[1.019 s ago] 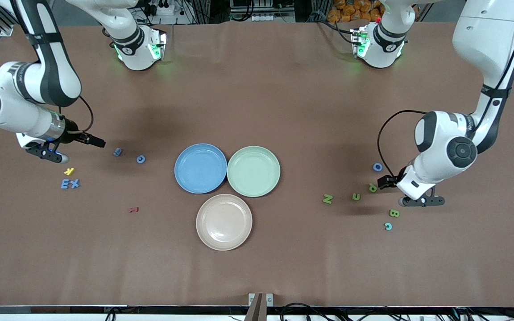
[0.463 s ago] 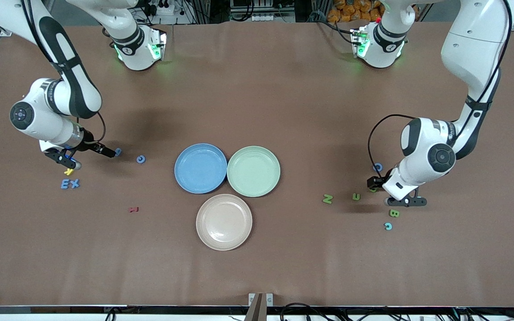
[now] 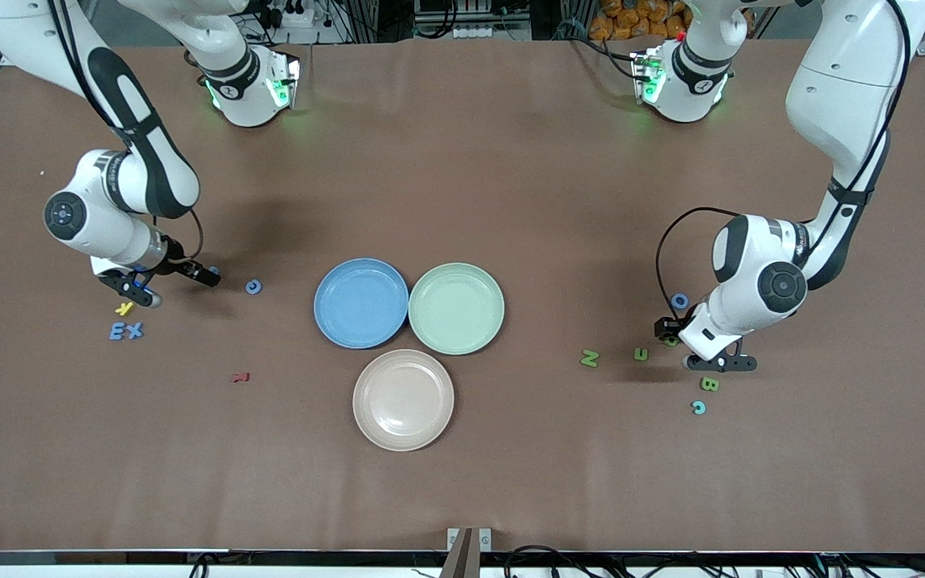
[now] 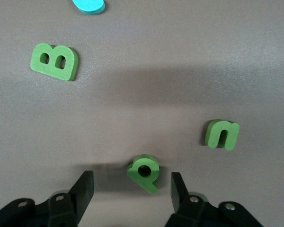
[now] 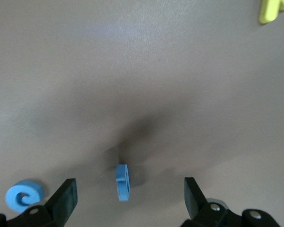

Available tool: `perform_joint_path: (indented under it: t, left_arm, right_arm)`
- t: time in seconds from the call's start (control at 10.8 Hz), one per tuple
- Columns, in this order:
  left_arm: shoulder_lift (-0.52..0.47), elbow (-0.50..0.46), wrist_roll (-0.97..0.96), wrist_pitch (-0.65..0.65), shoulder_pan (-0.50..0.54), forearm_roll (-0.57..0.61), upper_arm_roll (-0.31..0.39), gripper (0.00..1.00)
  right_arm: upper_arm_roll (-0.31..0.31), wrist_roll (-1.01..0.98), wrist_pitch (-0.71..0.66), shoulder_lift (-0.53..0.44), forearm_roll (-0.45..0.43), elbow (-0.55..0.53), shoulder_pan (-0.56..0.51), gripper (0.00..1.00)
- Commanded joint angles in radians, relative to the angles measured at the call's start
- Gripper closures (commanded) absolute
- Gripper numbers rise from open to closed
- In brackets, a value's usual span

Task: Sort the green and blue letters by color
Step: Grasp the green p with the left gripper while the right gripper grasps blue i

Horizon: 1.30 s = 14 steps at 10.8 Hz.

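The left gripper (image 4: 131,187) is low at the table with its jaws apart on either side of a green letter (image 4: 144,171) that lies between them, untouched, with a green B (image 4: 54,61) and a green n-shaped letter (image 4: 222,134) near it. The right gripper (image 5: 128,196) also stands wide apart, around a blue letter (image 5: 122,181) on edge, a blue C (image 5: 23,197) just beside. The blue plate (image 3: 361,303) and green plate (image 3: 456,308) touch mid-table, well apart from both.

Matt brown table covering (image 3: 511,160); foam-like matt green letters (image 4: 54,61); smooth, faintly glossy plastic plates (image 3: 403,433); glossy white arm shells (image 3: 832,88)
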Motion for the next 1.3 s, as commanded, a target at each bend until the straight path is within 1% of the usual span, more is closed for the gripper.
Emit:
perform_joint_path:
  t: [0.0, 0.19, 0.37, 0.56, 0.65, 0.74, 0.93, 1.02, 1.11, 1.2]
  left_arm:
    - [0.013, 0.008, -0.020, 0.014, -0.005, 0.023, 0.001, 0.28]
    - [0.025, 0.009, -0.020, 0.015, -0.005, 0.023, 0.001, 0.30]
    - [0.028, 0.010, -0.020, 0.026, -0.006, 0.023, 0.001, 0.34]
    - [0.030, 0.010, -0.020, 0.026, -0.006, 0.023, 0.001, 0.48]
    - [0.030, 0.010, -0.020, 0.026, -0.006, 0.023, 0.001, 0.52]
    - [0.034, 0.011, -0.020, 0.026, -0.006, 0.023, 0.001, 0.54]
    - [0.037, 0.011, -0.020, 0.028, -0.008, 0.023, 0.001, 0.68]
    - [0.042, 0.011, -0.020, 0.029, -0.011, 0.023, 0.001, 0.76]
    - [0.042, 0.011, -0.020, 0.029, -0.015, 0.023, 0.001, 0.92]
    - [0.042, 0.011, -0.020, 0.029, -0.016, 0.023, 0.001, 1.00]
  right_arm:
    - [0.003, 0.016, 0.058, 0.057, 0.014, -0.008, 0.005, 0.00]
    - [0.004, 0.016, 0.049, 0.060, 0.014, -0.008, 0.005, 0.00]
    - [0.004, 0.018, 0.041, 0.059, 0.014, -0.008, 0.017, 0.00]
    - [0.004, 0.018, 0.006, 0.040, 0.014, -0.006, 0.019, 0.00]
    - [0.006, 0.018, -0.008, 0.025, 0.014, -0.006, 0.020, 0.00]
    - [0.004, 0.018, -0.008, 0.022, 0.014, -0.006, 0.020, 0.00]
    - [0.006, 0.016, -0.008, 0.022, 0.014, -0.006, 0.020, 0.00]
    - [0.004, 0.016, -0.008, 0.022, 0.014, -0.006, 0.020, 0.00]
    - [0.006, 0.016, -0.009, 0.022, 0.014, -0.006, 0.020, 0.29]
    - [0.006, 0.016, -0.009, 0.022, 0.014, -0.006, 0.020, 0.73]
